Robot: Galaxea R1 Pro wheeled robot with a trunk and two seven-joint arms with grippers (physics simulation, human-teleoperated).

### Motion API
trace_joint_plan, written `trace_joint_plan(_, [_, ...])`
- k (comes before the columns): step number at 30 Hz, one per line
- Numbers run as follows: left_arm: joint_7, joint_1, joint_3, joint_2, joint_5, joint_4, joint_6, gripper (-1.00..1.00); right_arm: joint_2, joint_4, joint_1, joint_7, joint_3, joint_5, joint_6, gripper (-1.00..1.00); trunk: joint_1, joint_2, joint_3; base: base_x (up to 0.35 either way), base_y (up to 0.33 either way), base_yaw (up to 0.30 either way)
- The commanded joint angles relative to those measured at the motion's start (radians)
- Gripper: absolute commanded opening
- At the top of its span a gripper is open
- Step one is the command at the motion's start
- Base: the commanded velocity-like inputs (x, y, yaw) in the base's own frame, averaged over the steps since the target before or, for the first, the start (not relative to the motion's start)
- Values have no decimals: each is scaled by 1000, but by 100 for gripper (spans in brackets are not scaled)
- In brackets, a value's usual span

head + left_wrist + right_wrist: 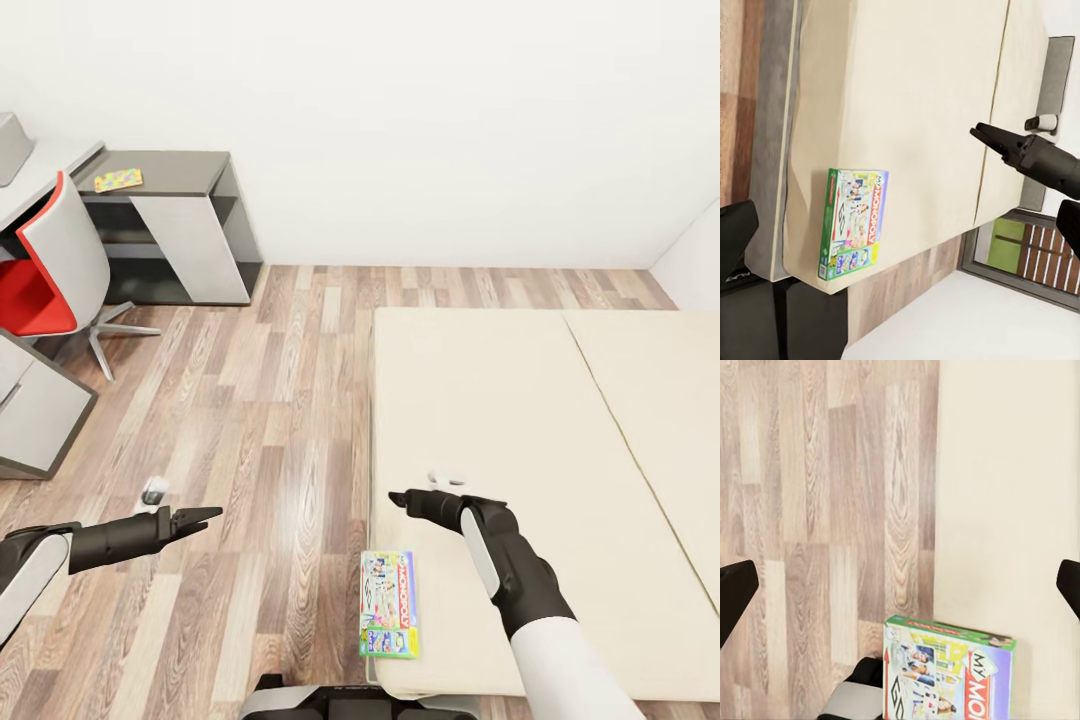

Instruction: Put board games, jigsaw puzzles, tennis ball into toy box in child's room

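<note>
Fingers [735,592] apart above glossy, seemingly cardboard board game [389,604]

Bedroom: bed [520,420], desk [165,175]

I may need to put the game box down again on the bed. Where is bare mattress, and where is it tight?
The bed is bare from the Monopoly box up to the far edge and across the seam to the right mattress. It is tight only at the near left edge, where the box lies by the floor side with the right gripper above it.
</note>
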Motion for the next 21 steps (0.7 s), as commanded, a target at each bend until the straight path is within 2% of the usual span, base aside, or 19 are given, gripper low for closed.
trace_joint_plan(1, [-2,-1,-1,2,2,0,3,100,0,-1,0,0,-3,-6,6,100,1,-2,-1,0,0,0])
trace_joint_plan(21, [6,-1,-3,-5,2,0,3,100,2,0,0,0,2,-7,5,100,1,-2,30,0,0,0])
